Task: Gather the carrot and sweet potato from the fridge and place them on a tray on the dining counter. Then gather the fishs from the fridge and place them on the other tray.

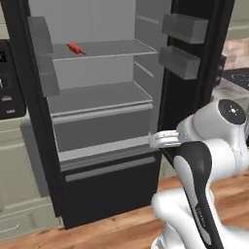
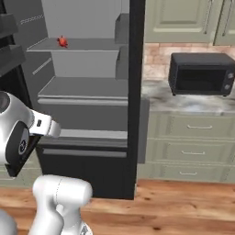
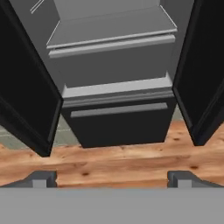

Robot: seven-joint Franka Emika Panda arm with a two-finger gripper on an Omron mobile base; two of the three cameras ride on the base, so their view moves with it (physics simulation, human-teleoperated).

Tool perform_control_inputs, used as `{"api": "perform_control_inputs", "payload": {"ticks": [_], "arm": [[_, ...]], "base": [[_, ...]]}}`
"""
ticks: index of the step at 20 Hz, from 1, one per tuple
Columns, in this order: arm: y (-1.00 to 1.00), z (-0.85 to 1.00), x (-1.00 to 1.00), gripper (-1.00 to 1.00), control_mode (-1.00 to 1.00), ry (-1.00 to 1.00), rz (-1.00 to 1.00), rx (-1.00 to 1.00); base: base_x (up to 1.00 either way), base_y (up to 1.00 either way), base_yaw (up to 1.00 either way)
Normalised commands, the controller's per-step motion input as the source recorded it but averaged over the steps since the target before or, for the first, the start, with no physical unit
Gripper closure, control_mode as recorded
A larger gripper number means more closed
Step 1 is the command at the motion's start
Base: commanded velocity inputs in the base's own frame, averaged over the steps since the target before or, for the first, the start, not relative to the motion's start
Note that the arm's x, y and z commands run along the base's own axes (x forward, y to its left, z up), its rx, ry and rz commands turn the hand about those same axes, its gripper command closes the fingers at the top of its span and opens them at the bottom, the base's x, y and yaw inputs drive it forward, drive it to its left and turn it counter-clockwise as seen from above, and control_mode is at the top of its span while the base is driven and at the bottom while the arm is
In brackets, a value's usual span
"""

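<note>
The black fridge (image 1: 112, 194) stands with both doors swung wide, showing its light-grey shelves (image 3: 109, 35) and shut bottom drawer (image 3: 120, 124). One small bright red-orange fish (image 1: 75, 48) lies on the upper shelf near the back left, also seen in the right base view (image 2: 62, 41). My gripper (image 3: 112, 179) is open and holds nothing, its fingertips (image 3: 43, 178) far apart. It hangs low in front of the fridge, over the wood floor and level with the drawer. The white hand (image 1: 163, 138) points toward the fridge interior. The carrot, sweet potato, trays and dining counter are out of view.
The right door (image 2: 136, 92) juts out with grey bins (image 1: 185, 26) on its inner face. A black microwave (image 2: 202, 73) sits on the counter right of the fridge, above pale drawers (image 2: 193, 151). A wall oven panel (image 1: 7, 82) is on the left.
</note>
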Motion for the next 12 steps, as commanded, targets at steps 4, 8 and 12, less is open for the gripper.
{"api": "perform_control_inputs", "payload": {"ticks": [4, 8, 12], "arm": [[0.0, 0.0, 0.0, -1.0, 1.0, 0.0, 0.0, 0.0], [0.0, 0.0, 0.0, -1.0, 1.0, 0.0, 0.0, 0.0], [0.0, 0.0, 0.0, -1.0, 1.0, 0.0, 0.0, 0.0]], "base": [[0.71, 0.02, 0.04], [0.72, 0.02, 0.08], [0.67, 0.0, 0.13]]}}
